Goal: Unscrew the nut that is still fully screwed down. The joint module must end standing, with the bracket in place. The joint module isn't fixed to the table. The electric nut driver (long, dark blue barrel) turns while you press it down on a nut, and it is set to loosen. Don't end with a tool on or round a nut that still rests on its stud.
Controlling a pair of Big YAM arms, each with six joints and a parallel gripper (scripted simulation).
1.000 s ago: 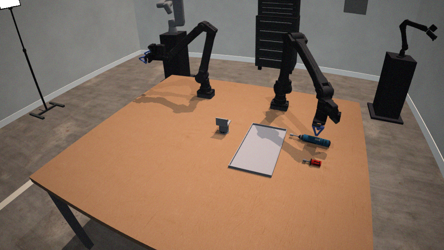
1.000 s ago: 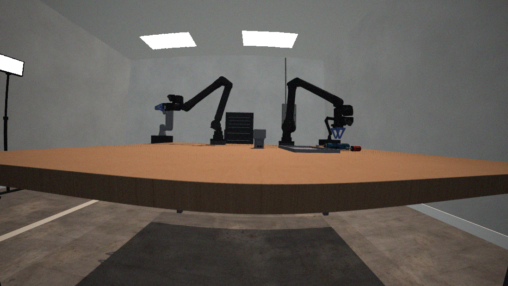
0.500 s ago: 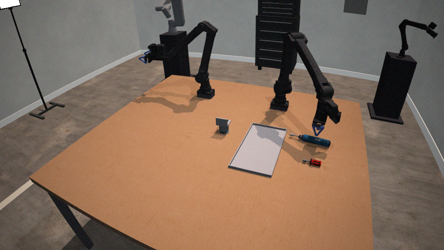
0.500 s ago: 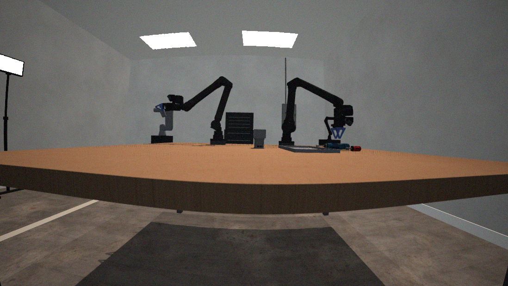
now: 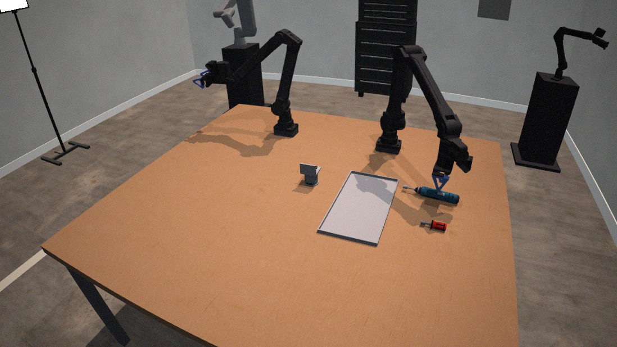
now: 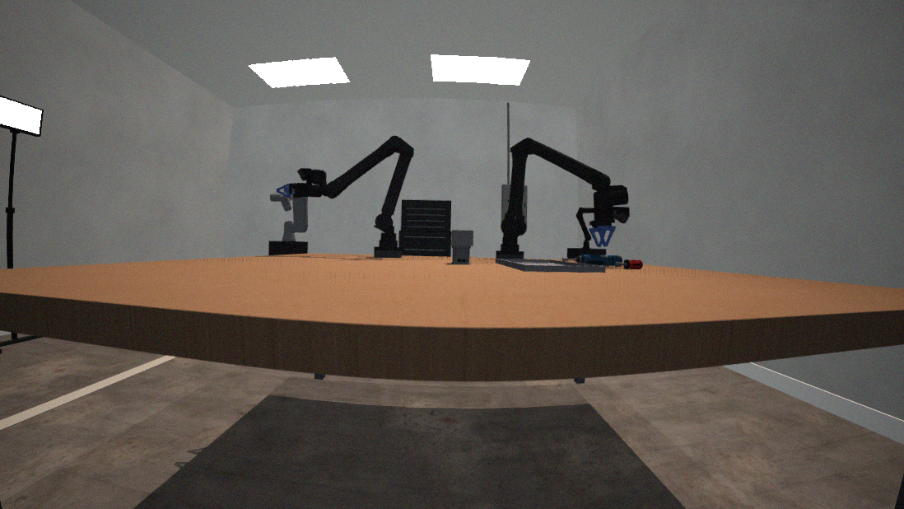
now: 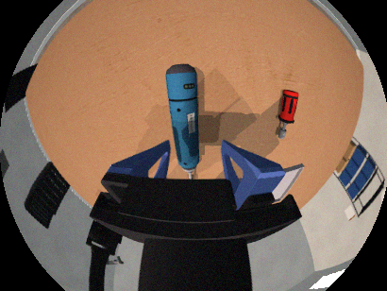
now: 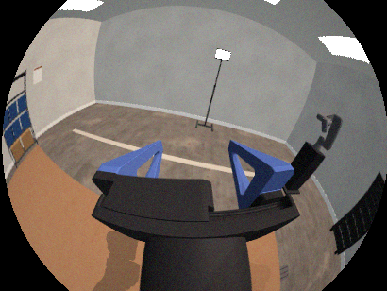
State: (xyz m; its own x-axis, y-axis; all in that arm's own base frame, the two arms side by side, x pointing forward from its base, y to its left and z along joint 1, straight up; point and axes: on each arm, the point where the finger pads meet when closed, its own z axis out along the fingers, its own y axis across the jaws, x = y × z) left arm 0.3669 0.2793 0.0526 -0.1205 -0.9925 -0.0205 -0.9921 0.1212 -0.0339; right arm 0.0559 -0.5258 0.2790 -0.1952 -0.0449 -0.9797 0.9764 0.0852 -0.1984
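Work is, I judge, at the stage of fetching the electric nut driver [image 5: 449, 197] [image 6: 600, 259] [image 7: 182, 123], which lies on the table beneath my left gripper [image 5: 439, 190] [image 6: 601, 245] [image 7: 195, 142], whose jaws stand apart with nothing between them, so the next move should be to go down and close on the barrel. The joint module [image 5: 311, 178] [image 6: 461, 253] stands beyond the tray [image 5: 358, 215] [image 6: 562, 269], but I cannot tell which nut is fully down. The left wrist view shows the barrel lying between the finger lines, while the exterior view shows that the fingertips are above it.

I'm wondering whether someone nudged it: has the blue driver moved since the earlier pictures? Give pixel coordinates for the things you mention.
No. In the top view, the blue driver [image 5: 449, 198] [image 6: 606, 259] [image 7: 183, 120] lies in the same place beside the white tray [image 5: 360, 211] [image 6: 562, 268] [image 7: 289, 183], its tip pointing the same way.
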